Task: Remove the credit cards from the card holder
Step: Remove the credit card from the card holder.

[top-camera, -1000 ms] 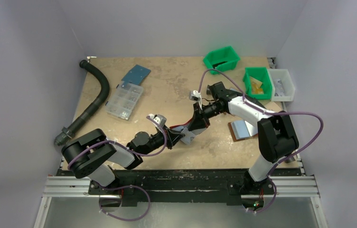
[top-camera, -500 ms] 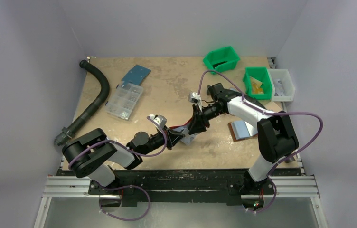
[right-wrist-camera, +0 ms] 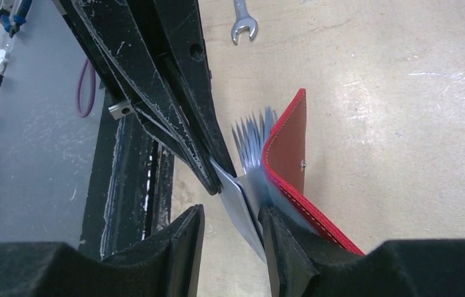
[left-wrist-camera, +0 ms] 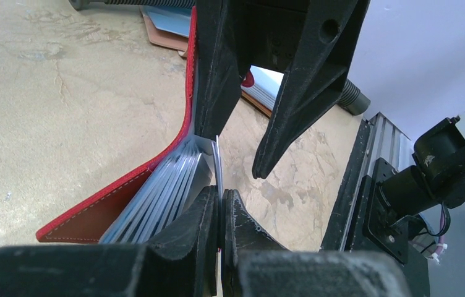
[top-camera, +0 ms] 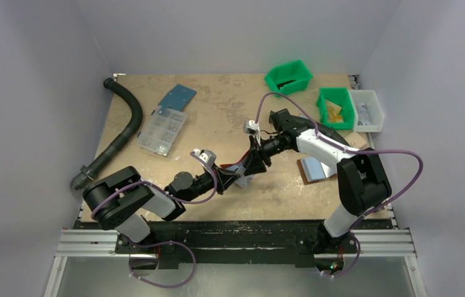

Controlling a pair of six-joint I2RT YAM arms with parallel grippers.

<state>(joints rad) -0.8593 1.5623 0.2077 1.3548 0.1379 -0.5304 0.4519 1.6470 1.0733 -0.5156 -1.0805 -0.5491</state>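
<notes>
The dark red card holder [left-wrist-camera: 94, 207] stands open just above the table, its pale blue-grey pockets [right-wrist-camera: 255, 133] fanned out. My left gripper [left-wrist-camera: 221, 201] is shut on the edge of a thin pale blue-grey credit card [right-wrist-camera: 242, 207] that sticks out of the holder. My right gripper [right-wrist-camera: 231, 213] is open and straddles that card, with one finger [right-wrist-camera: 282, 247] against the holder's inner side. From above, both grippers meet at the holder [top-camera: 237, 174], which is mostly hidden under them.
A brown folder with a pale blue inside [top-camera: 314, 167] lies right of the grippers. Two green bins [top-camera: 288, 77] [top-camera: 335, 106] and a white bin [top-camera: 366, 111] stand at the back right. A clear compartment box [top-camera: 162, 131], blue sheet [top-camera: 177, 96], black hose [top-camera: 125, 127] and wrench [right-wrist-camera: 242, 25] lie elsewhere.
My right gripper has opened from nearly shut and shifted slightly left and nearer. The left gripper has kept its grip and place.
</notes>
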